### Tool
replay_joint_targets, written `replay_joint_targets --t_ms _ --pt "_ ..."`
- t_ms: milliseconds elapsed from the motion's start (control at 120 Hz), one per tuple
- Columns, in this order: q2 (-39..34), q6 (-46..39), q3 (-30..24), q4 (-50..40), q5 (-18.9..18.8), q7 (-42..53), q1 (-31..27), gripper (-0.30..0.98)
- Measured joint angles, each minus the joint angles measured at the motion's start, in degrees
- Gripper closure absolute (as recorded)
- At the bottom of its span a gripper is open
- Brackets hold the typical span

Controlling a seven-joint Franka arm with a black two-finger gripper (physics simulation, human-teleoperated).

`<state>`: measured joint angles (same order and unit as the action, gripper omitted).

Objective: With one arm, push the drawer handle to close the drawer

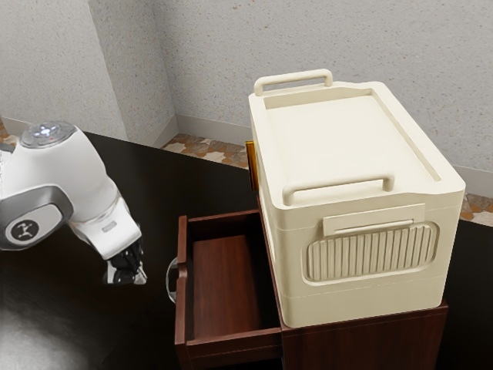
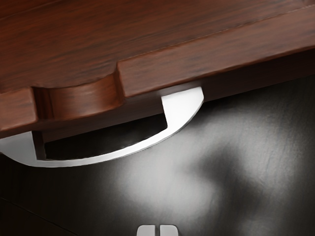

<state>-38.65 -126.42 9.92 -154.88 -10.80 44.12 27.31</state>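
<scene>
Before the open drawer (image 1: 227,285): one black gripper (image 1: 126,276), fingertips together, empty, apart from the handle (image 2: 182,112). Handle: curved, silvery, on the drawer's outer face. Risks: slip along the curve, or jammed drawer; likely cause, off-centre push.

1. From my station, I see the table (image 1: 154,173) reaching out on both sides of the cabinet (image 1: 370,339) in the exterior view.
2. The box (image 1: 331,139) sits on top of the cabinet.
3. The drawer (image 1: 182,308) juts out of the cabinet toward the exterior view's left.
4. The handle (image 1: 171,281) is on the drawer's front, facing my gripper (image 1: 126,277).
5. My gripper is to the exterior view's left of the handle, apart from it.
6. I see walls (image 1: 308,46) behind the table.
</scene>
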Motion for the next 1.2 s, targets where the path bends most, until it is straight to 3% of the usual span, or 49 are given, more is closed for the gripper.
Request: replay_joint_targets --t_ms 333,633,1200 --pt "3.3 -7.2 -1.8 -0.4 1.8 -1.8 0.1 0.79" --pt "3.4 -6.5 -1.9 -1.2 1.9 -3.3 -2.0 0.79" --pt "12.1 -15.0 -2.2 0.6 -1.0 -4.6 -3.5 0.79"
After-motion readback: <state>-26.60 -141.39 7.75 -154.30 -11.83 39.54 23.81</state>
